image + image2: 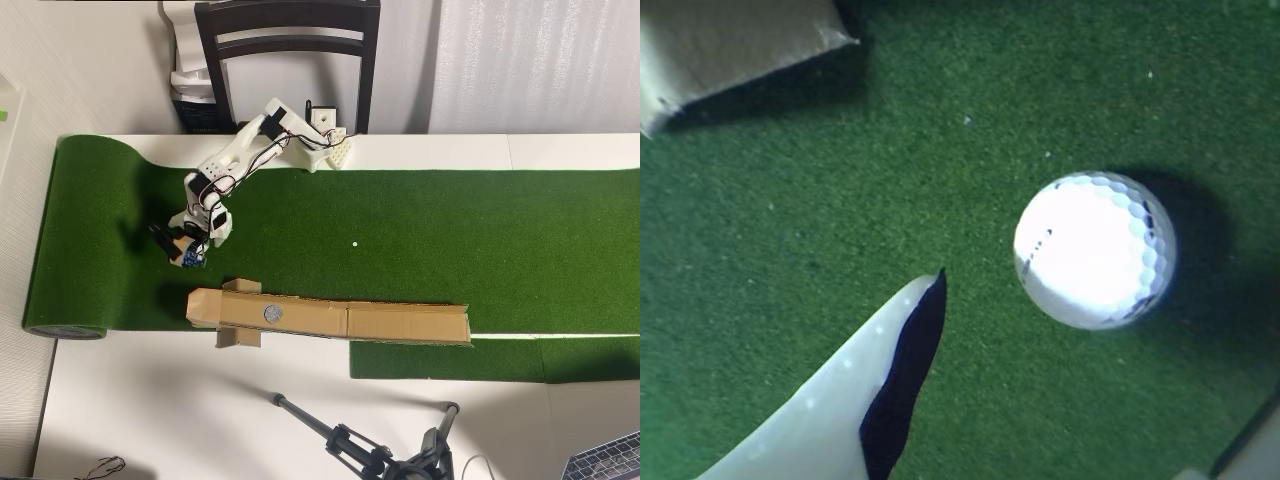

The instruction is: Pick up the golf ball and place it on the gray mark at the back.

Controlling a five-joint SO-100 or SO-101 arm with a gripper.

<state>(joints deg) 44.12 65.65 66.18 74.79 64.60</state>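
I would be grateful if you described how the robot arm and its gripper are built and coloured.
In the overhead view the arm is white printed plastic with black motor blocks at the joints and thin dark and red cables looped along its links. Small holes dot one link. Near the gripper sit orange and blue parts. In the wrist view one finger is a pointed white blade with a black lining.

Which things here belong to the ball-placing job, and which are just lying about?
Job:
- golf ball, on the turf between the fingers, not gripped
- gray mark on the cardboard ramp

Lying about:
- tiny white dot on the turf
- chair
- tripod
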